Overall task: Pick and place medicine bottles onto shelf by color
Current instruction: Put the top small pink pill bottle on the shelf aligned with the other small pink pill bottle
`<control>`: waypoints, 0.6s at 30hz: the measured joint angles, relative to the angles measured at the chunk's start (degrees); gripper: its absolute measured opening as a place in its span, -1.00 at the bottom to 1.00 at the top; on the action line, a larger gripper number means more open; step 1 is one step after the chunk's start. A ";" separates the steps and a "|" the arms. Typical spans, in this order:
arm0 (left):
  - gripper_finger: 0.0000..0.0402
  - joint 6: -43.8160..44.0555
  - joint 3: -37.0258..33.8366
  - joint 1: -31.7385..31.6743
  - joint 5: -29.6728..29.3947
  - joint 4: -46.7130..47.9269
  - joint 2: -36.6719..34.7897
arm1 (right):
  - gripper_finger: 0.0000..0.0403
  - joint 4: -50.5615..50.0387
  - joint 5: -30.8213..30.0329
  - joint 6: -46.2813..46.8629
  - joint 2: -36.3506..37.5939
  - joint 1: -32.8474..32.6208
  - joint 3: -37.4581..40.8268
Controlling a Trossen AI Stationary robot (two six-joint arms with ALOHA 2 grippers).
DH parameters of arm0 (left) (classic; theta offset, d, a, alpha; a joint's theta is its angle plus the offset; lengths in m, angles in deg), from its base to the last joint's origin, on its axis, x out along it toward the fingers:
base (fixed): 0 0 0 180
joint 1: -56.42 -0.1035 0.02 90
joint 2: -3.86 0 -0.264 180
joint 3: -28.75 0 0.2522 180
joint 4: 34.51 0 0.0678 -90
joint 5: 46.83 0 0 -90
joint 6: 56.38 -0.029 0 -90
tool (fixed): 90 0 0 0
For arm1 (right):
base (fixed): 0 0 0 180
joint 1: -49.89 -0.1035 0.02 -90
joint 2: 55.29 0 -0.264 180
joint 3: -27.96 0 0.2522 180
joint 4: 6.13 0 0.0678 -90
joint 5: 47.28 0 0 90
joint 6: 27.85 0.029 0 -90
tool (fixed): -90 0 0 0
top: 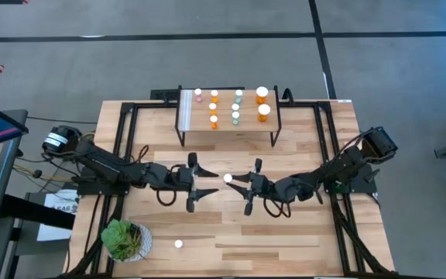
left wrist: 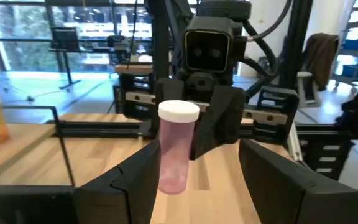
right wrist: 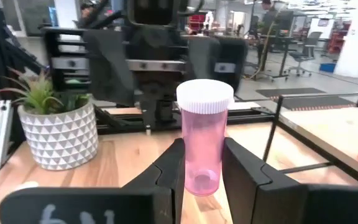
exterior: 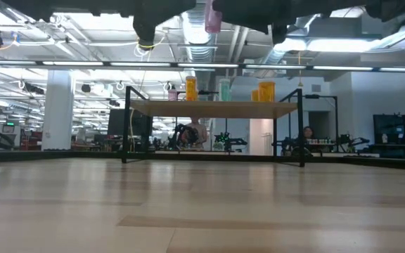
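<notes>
high: pink bottle (top: 228, 178) mid-table between left gripper (top: 195, 181) and right gripper (top: 247, 187), shelf (top: 228, 124) straight ahead, pink slot at its left end.
low: bottle aloft, upright.
left wrist: fingers spread, clear of bottle.
right wrist: clamped on bottle (right wrist: 204, 137), cap up; right arm carries.

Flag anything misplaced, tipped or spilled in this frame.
One stray bottle sits alone on the table near the potted plant, far from the shelf. The right gripper holds a pink bottle upright; the shelf's bottles stand upright.
</notes>
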 joint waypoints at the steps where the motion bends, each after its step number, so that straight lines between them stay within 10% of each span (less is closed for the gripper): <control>1: 0.03 -0.54 0.00 0.40 -0.81 -0.29 0.04 | -0.49 -0.10 -0.08 0.02 0.00 0.00 0.00; 18: 0.07 -2.32 3.24 -0.10 -3.62 -0.47 0.07 | -0.49 -0.92 -0.11 1.09 0.00 0.31 0.00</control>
